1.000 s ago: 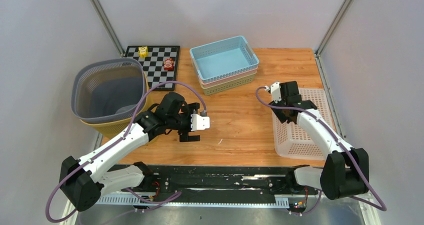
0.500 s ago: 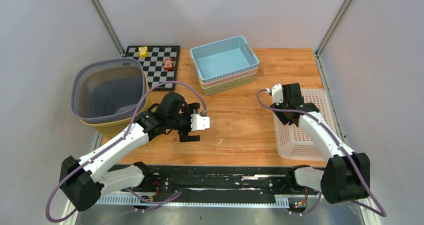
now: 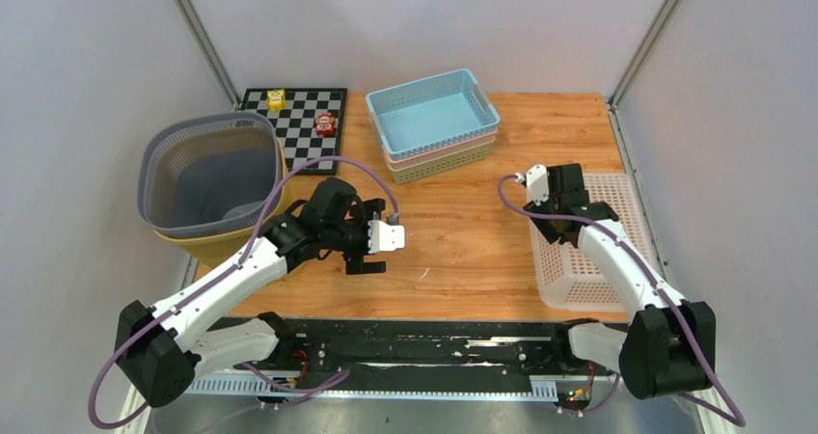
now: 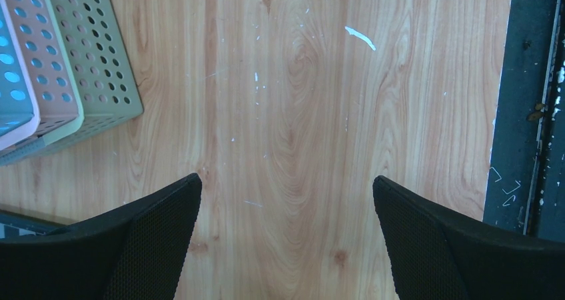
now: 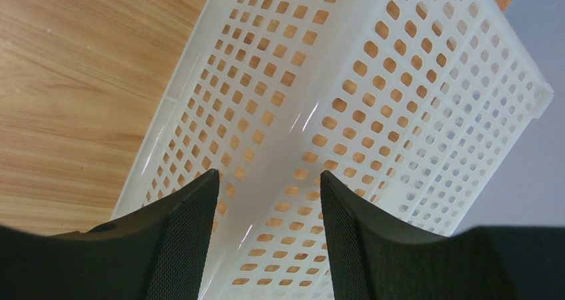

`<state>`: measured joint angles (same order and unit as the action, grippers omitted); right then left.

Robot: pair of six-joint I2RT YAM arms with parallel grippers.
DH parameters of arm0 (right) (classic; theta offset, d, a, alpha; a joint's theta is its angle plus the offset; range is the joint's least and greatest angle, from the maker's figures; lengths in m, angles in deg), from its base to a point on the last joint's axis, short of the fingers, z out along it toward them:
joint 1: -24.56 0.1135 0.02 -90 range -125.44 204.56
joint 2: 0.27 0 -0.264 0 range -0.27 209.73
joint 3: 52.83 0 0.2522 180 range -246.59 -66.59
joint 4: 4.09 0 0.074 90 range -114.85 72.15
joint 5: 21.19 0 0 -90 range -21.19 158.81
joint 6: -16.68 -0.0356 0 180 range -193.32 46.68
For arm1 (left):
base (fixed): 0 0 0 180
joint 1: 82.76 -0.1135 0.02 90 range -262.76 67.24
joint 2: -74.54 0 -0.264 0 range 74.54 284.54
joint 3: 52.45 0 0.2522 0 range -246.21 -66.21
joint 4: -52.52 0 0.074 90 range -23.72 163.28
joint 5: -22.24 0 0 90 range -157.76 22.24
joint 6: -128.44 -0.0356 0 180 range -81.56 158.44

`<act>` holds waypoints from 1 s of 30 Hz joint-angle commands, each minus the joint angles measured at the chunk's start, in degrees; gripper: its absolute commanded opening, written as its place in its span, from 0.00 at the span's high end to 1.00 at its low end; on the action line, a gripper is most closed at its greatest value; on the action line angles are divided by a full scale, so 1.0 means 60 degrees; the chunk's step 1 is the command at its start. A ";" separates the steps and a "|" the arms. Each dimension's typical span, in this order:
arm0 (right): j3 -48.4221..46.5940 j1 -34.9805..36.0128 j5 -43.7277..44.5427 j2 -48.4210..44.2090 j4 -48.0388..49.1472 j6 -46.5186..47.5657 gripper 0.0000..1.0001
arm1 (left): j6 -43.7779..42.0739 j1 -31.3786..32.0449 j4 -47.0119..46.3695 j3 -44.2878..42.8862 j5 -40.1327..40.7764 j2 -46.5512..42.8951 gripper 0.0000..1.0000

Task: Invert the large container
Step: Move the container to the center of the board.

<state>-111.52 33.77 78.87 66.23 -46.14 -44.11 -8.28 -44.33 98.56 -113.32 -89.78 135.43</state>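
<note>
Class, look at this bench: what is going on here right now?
The right pincer hangs over the white perforated basket at the right side of the table. Its fingers stand apart on either side of one of the basket's edges, and contact is unclear. The left pincer is wide open above bare wood, holding nothing. The grey tub sits at the left, opening upward.

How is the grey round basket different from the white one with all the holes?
The grey round plastic basket is deep and sits inside a yellow basket; the white rectangular plastic basket is shallower and lies alone on the wooden table. The right gripper is over the white one, not the grey. Both have holey walls.
</note>
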 commanded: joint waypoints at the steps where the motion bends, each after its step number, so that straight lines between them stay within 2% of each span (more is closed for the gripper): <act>1: 0.0559 -0.0245 -0.0257 0.0126 -0.1517 -0.0205 0.41 | -0.0069 0.0069 0.0081 -0.0087 -0.0124 0.0055 0.00; 15: 0.0241 -0.0246 -0.0432 -0.0057 -0.1756 -0.0627 0.41 | -0.0065 0.0072 0.0100 -0.0117 -0.0136 0.0104 0.00; 30: -0.2879 -0.0246 -0.0478 0.0090 -0.2303 -0.0717 0.32 | -0.0066 0.0069 0.0046 -0.0106 -0.0050 0.0122 0.00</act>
<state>-123.78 33.16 76.95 66.21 -57.16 -46.73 -8.28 -44.33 98.62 -113.34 -89.74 135.95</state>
